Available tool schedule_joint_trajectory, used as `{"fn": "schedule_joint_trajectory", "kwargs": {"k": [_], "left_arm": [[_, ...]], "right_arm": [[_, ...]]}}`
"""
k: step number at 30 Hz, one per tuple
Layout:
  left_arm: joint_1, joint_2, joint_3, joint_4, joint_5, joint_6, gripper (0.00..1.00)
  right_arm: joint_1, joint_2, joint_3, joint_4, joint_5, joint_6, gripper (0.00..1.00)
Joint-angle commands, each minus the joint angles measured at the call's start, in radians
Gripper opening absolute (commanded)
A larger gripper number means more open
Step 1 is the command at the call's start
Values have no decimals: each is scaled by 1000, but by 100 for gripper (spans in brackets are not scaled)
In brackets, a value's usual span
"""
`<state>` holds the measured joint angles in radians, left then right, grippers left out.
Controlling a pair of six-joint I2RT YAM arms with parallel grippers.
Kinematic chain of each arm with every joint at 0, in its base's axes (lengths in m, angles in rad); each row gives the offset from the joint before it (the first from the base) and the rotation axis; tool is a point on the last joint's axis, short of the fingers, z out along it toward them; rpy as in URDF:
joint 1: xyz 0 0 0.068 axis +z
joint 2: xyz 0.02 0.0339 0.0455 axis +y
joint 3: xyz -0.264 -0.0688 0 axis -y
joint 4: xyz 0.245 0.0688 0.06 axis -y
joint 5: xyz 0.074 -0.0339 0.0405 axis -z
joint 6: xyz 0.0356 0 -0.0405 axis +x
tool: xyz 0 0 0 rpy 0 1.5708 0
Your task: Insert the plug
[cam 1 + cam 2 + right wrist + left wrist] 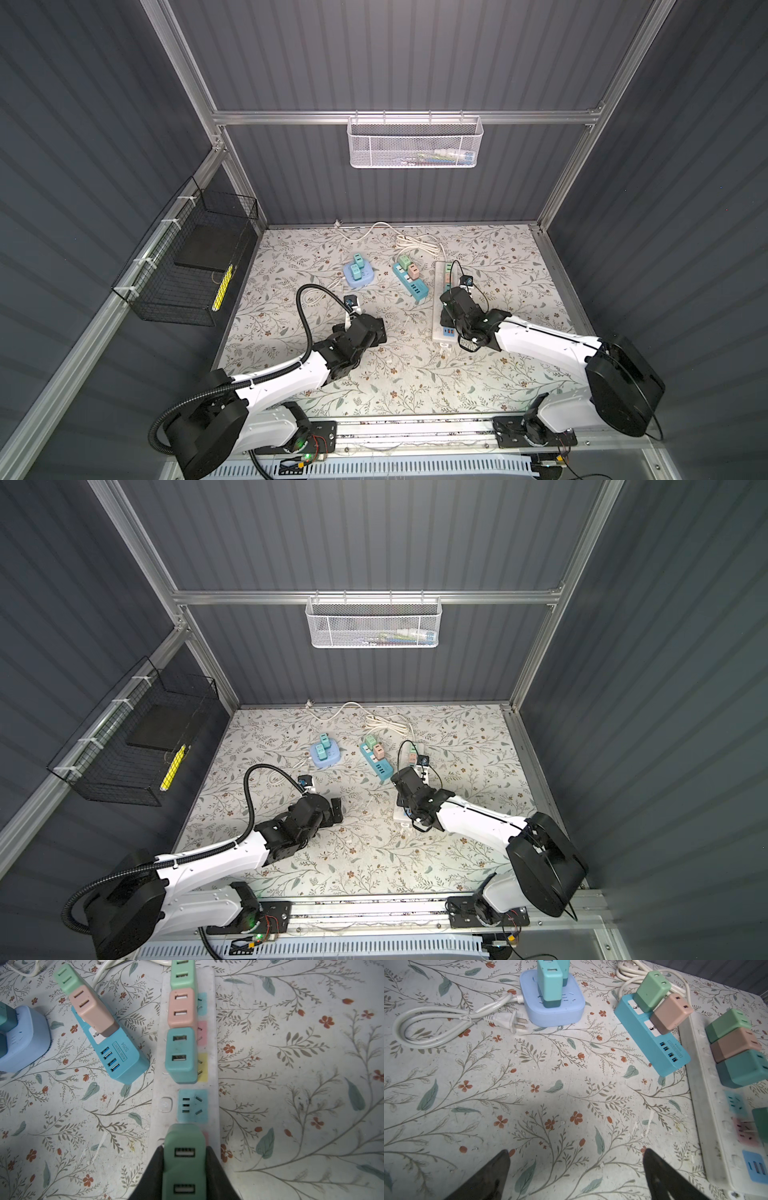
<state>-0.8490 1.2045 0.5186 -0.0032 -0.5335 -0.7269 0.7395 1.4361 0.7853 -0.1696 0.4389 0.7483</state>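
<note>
Right wrist view: green USB charger plug [184,1167] clamped in the right end effector [185,1148], just above the white power strip [214,1084].
Probably light, rigid, slick plastic, best pinched on its flat sides, prongs square to the pink socket [744,1133]. The left end effector [576,1152] stands apart, empty.

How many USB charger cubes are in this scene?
8. Two teal ones on the lavender socket block; green and pink on the blue strip; green, pink and teal on the white strip; a dark green one in the right gripper. Others may be hidden.
</note>
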Motion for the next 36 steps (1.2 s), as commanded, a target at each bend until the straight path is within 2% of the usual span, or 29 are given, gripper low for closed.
{"fn": "schedule_joint_trajectory", "kwargs": {"k": [1,9,17,23,30,36], "left_arm": [[9,-20,-2,14,31,4,100],[15,-79,-21,14,5,1,100],[18,-132,-45,4,-25,-9,100],[19,-132,-46,3,-23,-8,100],[23,-129,-47,7,-21,-1,100],[24,-138,-65,23,-24,1,100]], "right_arm": [[22,12,36,-41,51,25,17],[43,41,86,-143,99,66,16],[46,90,97,-151,94,76,16],[49,101,97,-159,98,69,15],[63,187,141,-214,107,44,15],[93,206,81,-236,109,88,15]]}}
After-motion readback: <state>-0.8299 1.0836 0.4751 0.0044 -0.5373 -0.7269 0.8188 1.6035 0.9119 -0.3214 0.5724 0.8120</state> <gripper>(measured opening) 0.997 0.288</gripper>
